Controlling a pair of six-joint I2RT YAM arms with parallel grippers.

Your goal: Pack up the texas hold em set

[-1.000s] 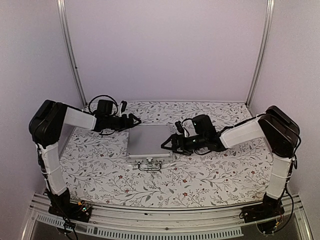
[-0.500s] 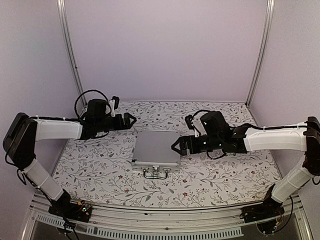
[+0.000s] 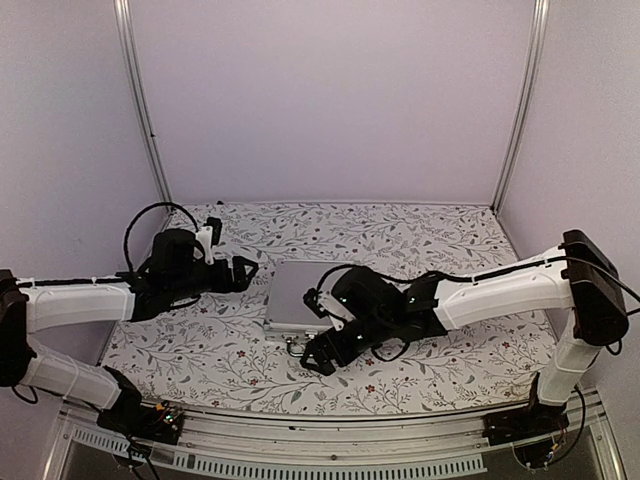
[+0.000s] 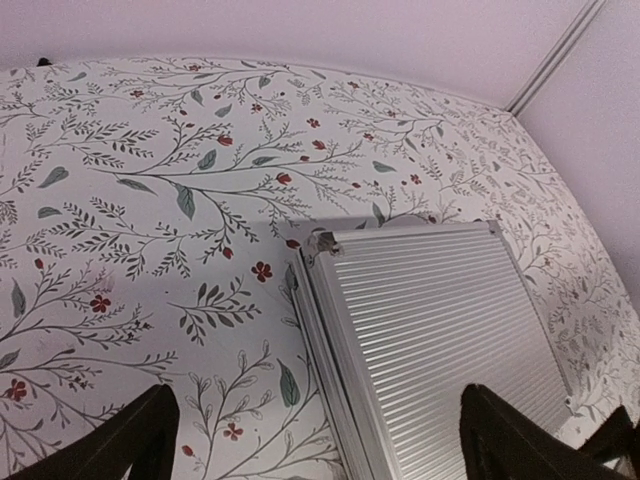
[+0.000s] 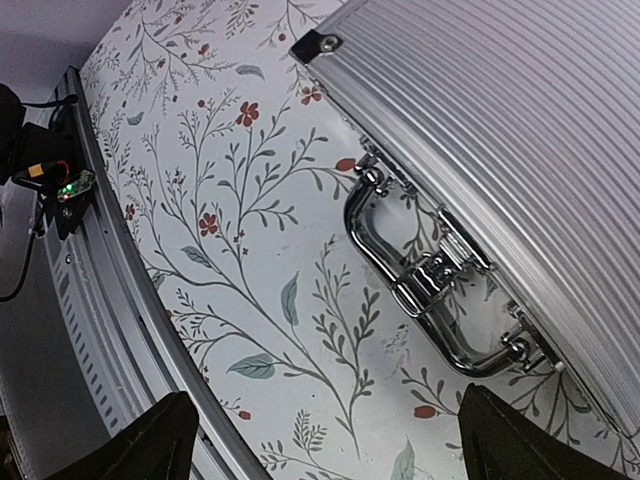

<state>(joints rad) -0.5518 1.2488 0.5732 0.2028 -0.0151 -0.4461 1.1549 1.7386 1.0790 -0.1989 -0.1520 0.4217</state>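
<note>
Top view: the closed silver ribbed aluminium briefcase (image 3: 296, 292) lies flat mid-tabletop (image 3: 460, 345), its near right corner hidden under the right arm. Left wrist view: the case is cut off below, ahead of the parted left jaws. Right wrist view: its chrome handle (image 5: 430, 285) faces the tabletop's near edge, beyond the spread, empty right jaws.

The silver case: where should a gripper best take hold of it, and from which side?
The chrome handle on the near edge of the silver case, approached from the near side. It projects as a thin loop lying flat on the cloth; the ribbed lid looks too broad and flat for a gripper.
</note>
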